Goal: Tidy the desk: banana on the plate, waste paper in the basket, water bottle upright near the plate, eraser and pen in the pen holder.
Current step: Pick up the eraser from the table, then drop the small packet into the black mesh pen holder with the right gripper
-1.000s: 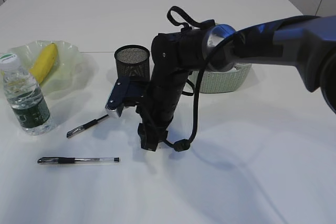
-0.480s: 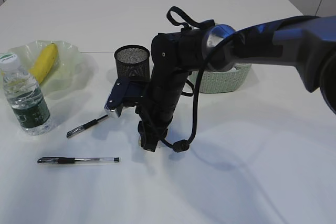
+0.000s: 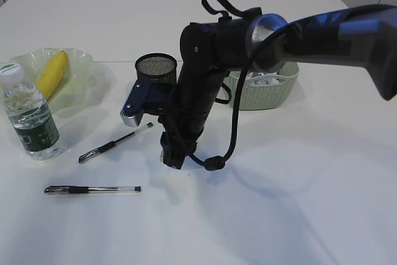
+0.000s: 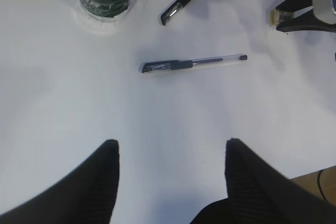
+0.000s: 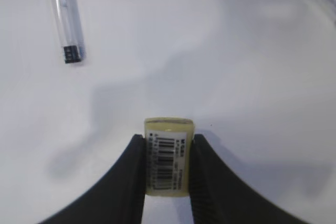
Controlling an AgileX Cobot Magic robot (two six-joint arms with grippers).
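The right gripper (image 5: 167,169) is clamped on the pale rectangular barcoded eraser (image 5: 168,163), lifted just off the white table (image 5: 252,51), so the eraser step is in hand. Next it must carry it beyond the jaws to the black mesh pen holder (image 3: 156,72). The left gripper (image 4: 170,169) hangs with jaws apart, the clear-barrelled gel pen (image 4: 192,63) ahead of them.

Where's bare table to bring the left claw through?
Free: the front strip below the near pen, and the whole front right. Crowded: bottle, plate, second pen and the right claw by the pen holder.
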